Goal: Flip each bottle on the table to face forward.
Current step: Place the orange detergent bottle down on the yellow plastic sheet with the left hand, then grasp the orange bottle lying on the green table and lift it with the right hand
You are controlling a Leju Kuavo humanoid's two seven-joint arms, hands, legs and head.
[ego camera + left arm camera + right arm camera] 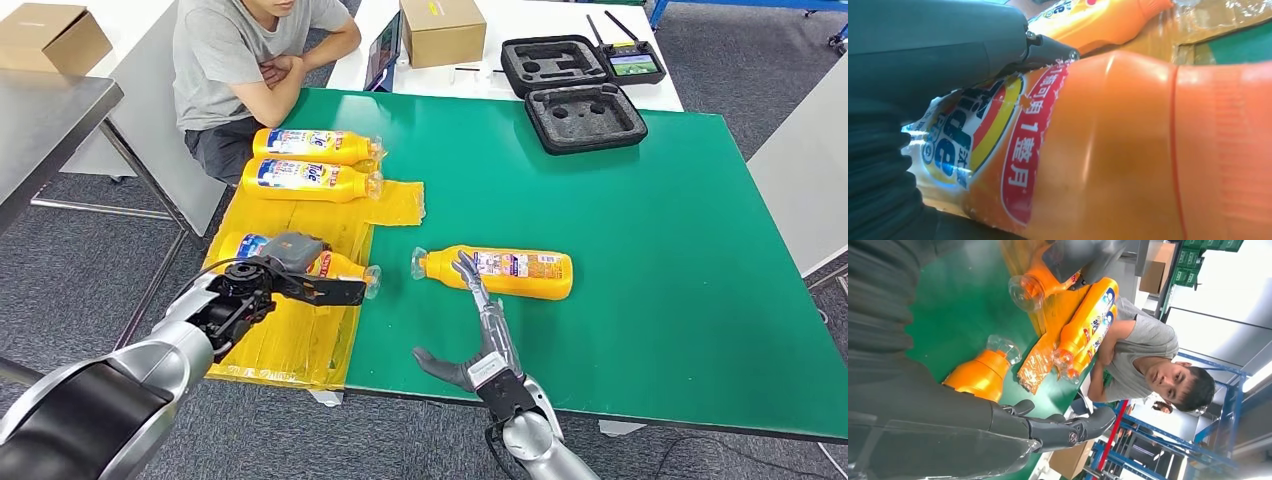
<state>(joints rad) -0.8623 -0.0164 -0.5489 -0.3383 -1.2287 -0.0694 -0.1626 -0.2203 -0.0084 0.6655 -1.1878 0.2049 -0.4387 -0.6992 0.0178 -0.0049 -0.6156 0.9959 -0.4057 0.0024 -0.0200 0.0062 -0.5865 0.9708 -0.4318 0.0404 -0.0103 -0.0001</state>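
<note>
On the green desk (650, 250), the left hand (300, 272) grips a bottle (345, 268) on yellow sheeting (290, 345) near the desk's edge; the right hand (480, 335), fingers spread, hovers above another bottle (520, 272), open desk beyond.

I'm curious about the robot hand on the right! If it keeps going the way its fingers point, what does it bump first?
Probably the lone orange bottle: the right robot hand points straight at it.

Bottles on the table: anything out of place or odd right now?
One bottle lies apart on the bare green table, showing its fine-print side, cap pointing opposite to the three on the yellow sheet. The right hand reaches toward it. No spills visible.
</note>
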